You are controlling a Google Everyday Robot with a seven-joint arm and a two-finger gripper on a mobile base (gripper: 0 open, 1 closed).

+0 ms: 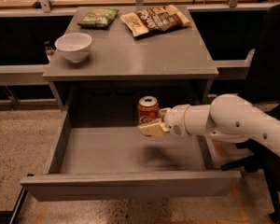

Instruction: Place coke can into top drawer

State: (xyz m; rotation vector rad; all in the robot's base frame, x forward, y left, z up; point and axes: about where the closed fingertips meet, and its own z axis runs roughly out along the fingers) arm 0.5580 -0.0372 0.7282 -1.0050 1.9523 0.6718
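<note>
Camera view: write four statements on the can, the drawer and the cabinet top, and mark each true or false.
1. The top drawer is pulled open. True.
2. The white bowl sits on the cabinet top. True.
3. The coke can stands beside the bowl. False: the gripper holds it upright over the open drawer.
4. The snack bags lie inside the drawer. False: the green bag and the brown bag lie at the back of the cabinet top.
</note>
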